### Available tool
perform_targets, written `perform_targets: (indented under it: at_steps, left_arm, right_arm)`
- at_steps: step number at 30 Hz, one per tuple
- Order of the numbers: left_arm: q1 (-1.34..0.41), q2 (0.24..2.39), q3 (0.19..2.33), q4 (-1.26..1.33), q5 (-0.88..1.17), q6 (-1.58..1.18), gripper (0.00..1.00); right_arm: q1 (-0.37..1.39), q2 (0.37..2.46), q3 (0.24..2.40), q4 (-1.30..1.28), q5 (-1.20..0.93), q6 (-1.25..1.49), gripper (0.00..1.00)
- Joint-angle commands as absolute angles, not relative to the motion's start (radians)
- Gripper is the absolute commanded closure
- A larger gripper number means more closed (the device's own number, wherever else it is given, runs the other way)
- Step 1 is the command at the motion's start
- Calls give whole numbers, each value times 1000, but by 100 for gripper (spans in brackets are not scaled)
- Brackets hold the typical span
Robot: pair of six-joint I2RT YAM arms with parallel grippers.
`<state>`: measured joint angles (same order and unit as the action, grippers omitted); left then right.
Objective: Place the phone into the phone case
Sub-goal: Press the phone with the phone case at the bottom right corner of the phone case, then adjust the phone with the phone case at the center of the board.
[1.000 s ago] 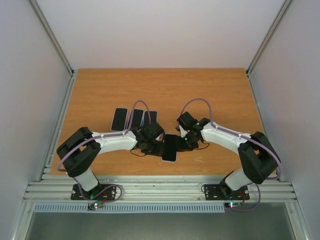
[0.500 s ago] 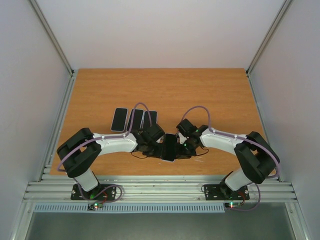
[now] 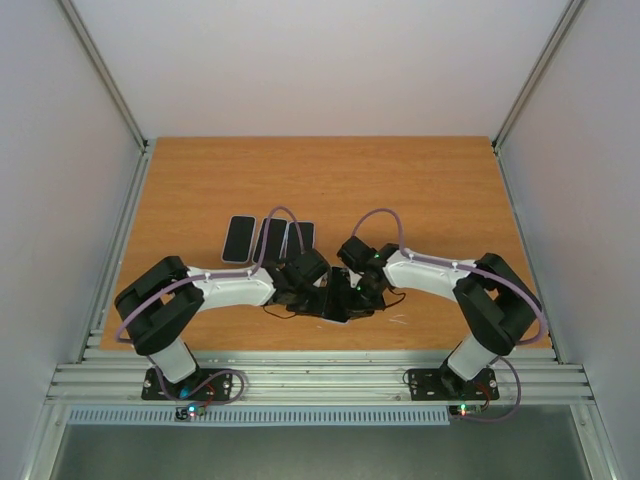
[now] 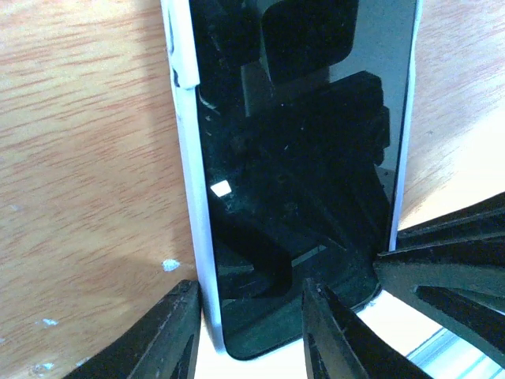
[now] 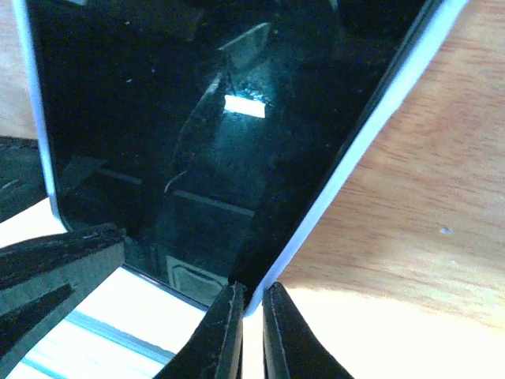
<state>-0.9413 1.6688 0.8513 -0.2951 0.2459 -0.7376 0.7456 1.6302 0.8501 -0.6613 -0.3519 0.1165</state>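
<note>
From above, the phone (image 3: 340, 298) lies close to the near edge of the surface (image 3: 420, 180), about midway along it. The left tool (image 3: 318, 290) and the right tool (image 3: 358, 290) crowd onto it from either side, and that view hides how their fingers stand. Three dark slabs (image 3: 270, 238) lie in a row just behind the left arm, nearer the left edge. The left wrist view shows the black screen with the white case (image 4: 188, 158) running along both long sides. There the left tool's fingers (image 4: 170, 339) are apart, one outside the white rim and the other over the end of the screen. The right wrist view shows the right tool's fingers (image 5: 217, 339) almost together, with the case's corner rim running into the slit between them, pinched.
</note>
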Motion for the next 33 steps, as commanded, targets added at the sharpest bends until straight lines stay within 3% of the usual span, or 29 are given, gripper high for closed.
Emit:
perform_targets:
  at_steps: [1, 4, 11, 14, 21, 25, 28, 33]
  left_arm:
    - [-957, 1665, 816, -254, 239, -763, 63]
    - [-957, 1633, 806, -276, 211, -768, 61]
    - [-957, 1582, 829, -355, 130, -747, 50]
    - [-957, 1570, 858, -396, 101, -731, 44]
    - [-982, 1579, 939, -474, 37, -695, 17]
    - [-1016, 1624, 1015, -527, 2, -667, 5]
    - [-1035, 1669, 1072, -550, -28, -651, 2]
    - [-1046, 1764, 1138, -575, -37, -632, 1]
  right_arm:
    - [816, 1816, 845, -626, -143, 141, 94]
    - [816, 1779, 835, -576, -170, 125, 95]
    - [779, 1511, 836, -582, -170, 92, 86]
    - [726, 1395, 833, -610, -150, 78, 77]
    - [605, 1176, 802, -679, -65, 32, 54]
    - [543, 1066, 762, -698, -36, 24, 36]
    - [512, 1027, 741, -699, -46, 16, 28]
    - [499, 1032, 723, -693, -64, 17, 26]
